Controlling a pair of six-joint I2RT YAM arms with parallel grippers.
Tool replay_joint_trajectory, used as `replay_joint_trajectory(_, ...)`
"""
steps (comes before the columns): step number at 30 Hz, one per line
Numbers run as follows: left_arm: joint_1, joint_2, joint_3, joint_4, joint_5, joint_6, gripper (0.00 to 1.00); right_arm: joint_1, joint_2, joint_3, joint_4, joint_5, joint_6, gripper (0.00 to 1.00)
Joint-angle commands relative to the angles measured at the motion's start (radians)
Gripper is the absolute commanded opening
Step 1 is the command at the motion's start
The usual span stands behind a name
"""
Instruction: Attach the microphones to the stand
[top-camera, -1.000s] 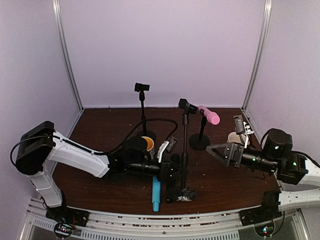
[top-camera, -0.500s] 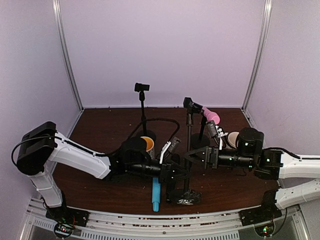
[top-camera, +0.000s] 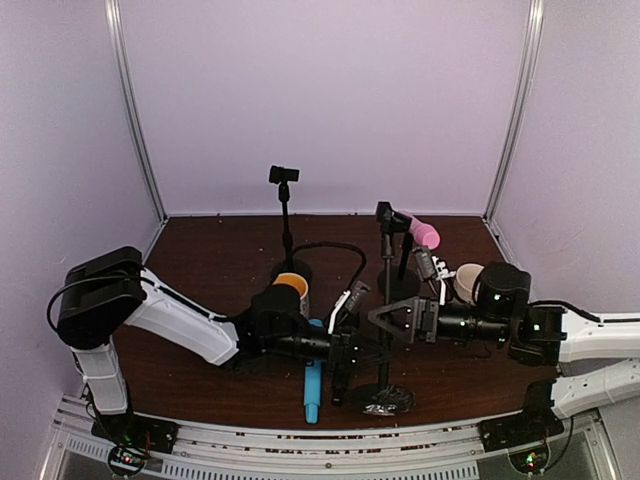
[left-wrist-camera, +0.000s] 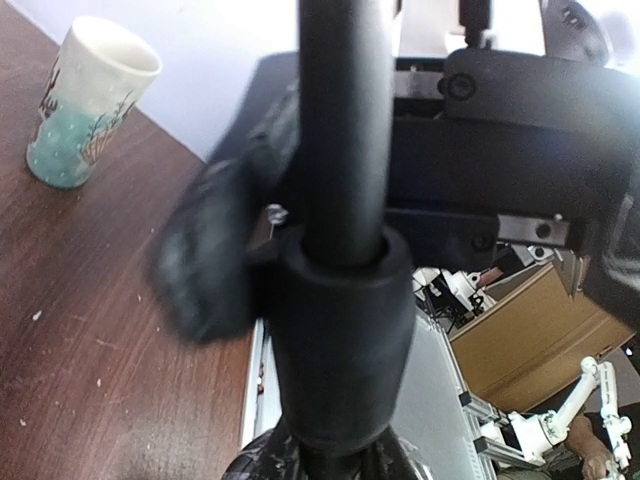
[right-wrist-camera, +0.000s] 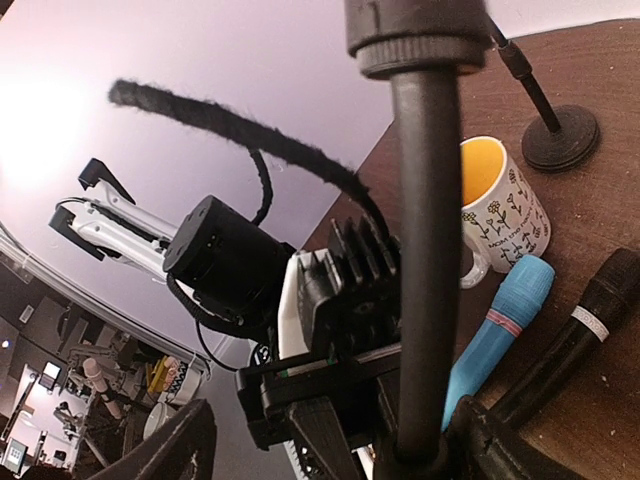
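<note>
The black stand (top-camera: 386, 300) rises at the table's middle, an empty clip (top-camera: 385, 212) on top. My left gripper (top-camera: 352, 350) is shut on its pole (left-wrist-camera: 340, 150) low down, just below the collar (left-wrist-camera: 340, 340). My right gripper (top-camera: 388, 325) stands open with the same pole (right-wrist-camera: 425, 250) between its fingers, not touching it. The light blue microphone (top-camera: 313, 385) (right-wrist-camera: 495, 330) and the black microphone (top-camera: 340, 380) (right-wrist-camera: 585, 325) lie side by side on the table beside the stand's base (top-camera: 382, 400). The pink microphone (top-camera: 423, 232) sits clipped on a short stand (top-camera: 400, 285) behind.
A taller stand (top-camera: 285, 215) with an empty clip is at the back centre. A flowered mug with a yellow inside (top-camera: 292, 290) (right-wrist-camera: 495, 205) stands left of the pole. A second pale mug (top-camera: 467, 278) (left-wrist-camera: 85, 105) is at the right. A black cable (top-camera: 330, 245) arcs overhead.
My right arm swung in from the right and brought its open jaws around the stand's pole. The left gripper kept its hold while the stand shifted a little to the right.
</note>
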Motion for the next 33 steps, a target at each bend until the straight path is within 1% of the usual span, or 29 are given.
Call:
replay_joint_trajectory(1, 0.050, -0.037, -0.008, 0.033, -0.123, 0.000, 0.00, 0.036, -0.141, -0.019, -0.083, -0.020, 0.078, 0.80)
replay_joint_trajectory(4, 0.052, -0.052, -0.007, -0.031, -0.147, 0.033, 0.00, 0.037, -0.236, -0.037, -0.137, -0.003, 0.109, 0.80)
replay_joint_trajectory(7, 0.052, -0.058, -0.012, -0.046, -0.147, 0.048, 0.00, 0.036, -0.316, -0.046, -0.181, 0.034, 0.110, 0.80)
replay_joint_trajectory(10, 0.052, -0.073, -0.032, -0.037, -0.138, 0.058, 0.00, 0.016, -0.349, -0.003, -0.323, 0.078, 0.027, 0.80)
replay_joint_trajectory(13, 0.052, -0.091, -0.049, -0.033, -0.108, 0.081, 0.00, -0.037, -0.341, 0.012, -0.376, 0.067, -0.031, 0.80)
replay_joint_trajectory(17, 0.050, -0.103, -0.052, -0.001, -0.022, 0.077, 0.00, -0.091, -0.279, -0.008, -0.311, 0.015, -0.063, 0.81)
replay_joint_trajectory(21, 0.046, -0.113, -0.045, 0.028, 0.024, 0.066, 0.00, -0.094, -0.171, -0.002, -0.188, -0.059, -0.108, 0.83)
replay_joint_trajectory(23, 0.041, -0.113, -0.036, 0.035, 0.039, 0.060, 0.00, -0.094, -0.119, 0.008, -0.120, -0.079, -0.113, 0.83)
replay_joint_trajectory(26, 0.036, -0.109, -0.020, 0.034, 0.053, 0.057, 0.00, -0.094, -0.043, 0.032, -0.063, -0.098, -0.120, 0.83)
replay_joint_trajectory(30, 0.035, -0.103, -0.005, 0.035, 0.062, 0.050, 0.00, -0.092, 0.048, 0.053, 0.042, -0.168, -0.098, 0.83)
replay_joint_trajectory(33, 0.035, -0.096, -0.005, 0.071, 0.081, 0.032, 0.00, -0.086, 0.103, 0.047, 0.128, -0.187, -0.059, 0.83)
